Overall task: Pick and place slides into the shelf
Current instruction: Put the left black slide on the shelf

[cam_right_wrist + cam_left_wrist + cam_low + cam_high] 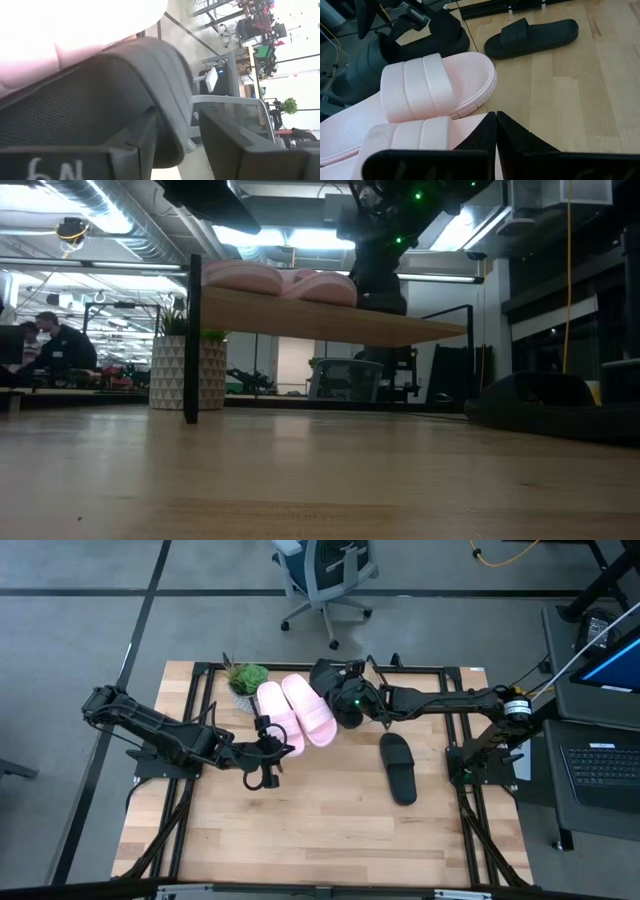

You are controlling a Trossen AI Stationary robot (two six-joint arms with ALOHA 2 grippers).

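Observation:
Two pale pink slides [297,710] lie side by side on the shelf's slanted wood board [330,318], seen close in the left wrist view as pink slides [435,85]. My right gripper [345,698] is over the shelf just right of them, part open around a black slide [328,674]. The other black slide [398,768] lies sole-down on the table, to the right. My left gripper [272,748] is shut, low at the near end of the pink slides, its tips [495,120] by the nearer slide's sole edge. My left gripper's shut tips stand against the near edge of the closer pink slide [470,125]; I cannot tell whether they touch it. My right gripper has the black slide's curved rim [172,115] between its two parted fingers [145,140]. The slide is next to a pink slide; whether it rests on the board is hidden.
A small potted plant [245,677] in a white pot [188,372] stands at the shelf's left far corner. The black wire frame post [193,340] holds the board up. Bare tabletop [300,830] lies near. An office chair stands beyond the far edge.

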